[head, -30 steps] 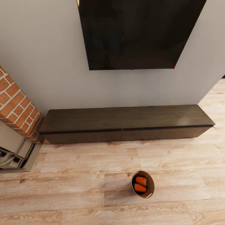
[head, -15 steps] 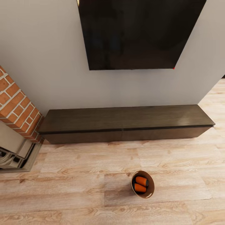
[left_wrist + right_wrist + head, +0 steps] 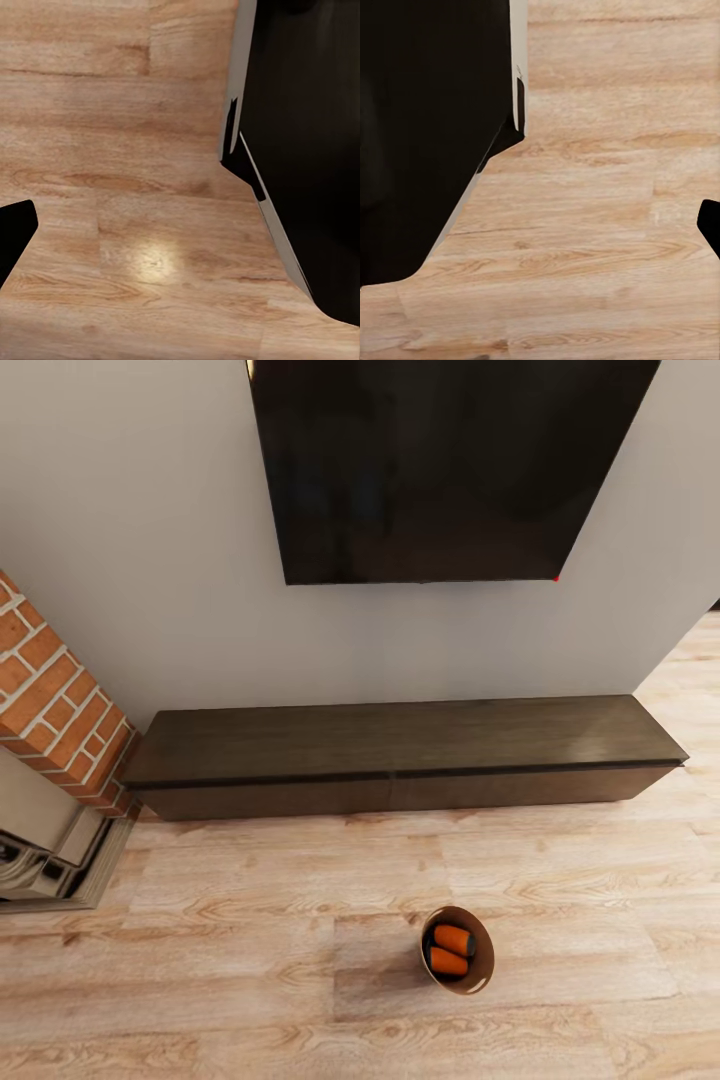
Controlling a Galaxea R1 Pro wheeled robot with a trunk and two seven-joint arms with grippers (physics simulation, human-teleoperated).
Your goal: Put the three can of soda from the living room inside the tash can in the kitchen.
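Facing the TV (image 3: 440,460) wall | trash can (image 3: 480,972) is sitting on the floor (image 3: 250,960) before the TV cabinet (image 3: 400,755), two orange soda cans (image 3: 450,950) lying inside | finger state: cannot tell | third can is needing finding; I'd be keeping the bin's spot in mind.

Light wood plank floor (image 3: 127,187) beside a large black robot body (image 3: 307,150).
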